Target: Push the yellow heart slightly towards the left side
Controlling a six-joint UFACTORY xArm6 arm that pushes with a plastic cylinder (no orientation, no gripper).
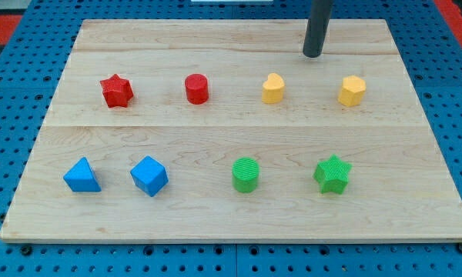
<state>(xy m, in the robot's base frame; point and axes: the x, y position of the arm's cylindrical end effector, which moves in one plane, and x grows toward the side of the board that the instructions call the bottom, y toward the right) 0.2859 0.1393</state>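
The yellow heart [272, 88] stands in the upper row of the wooden board [215, 211], right of centre. My tip [313, 55] is above and to the right of the heart, a short gap away and not touching it. A yellow hexagon block [352, 91] sits further to the view's right, below and right of my tip. A red cylinder [197, 88] is the nearest block on the heart's left.
A red star [117, 91] is at the upper left. The lower row holds a blue triangle block [82, 176], a blue cube [149, 176], a green cylinder [246, 175] and a green star [333, 174]. A blue pegboard [8, 115] surrounds the board.
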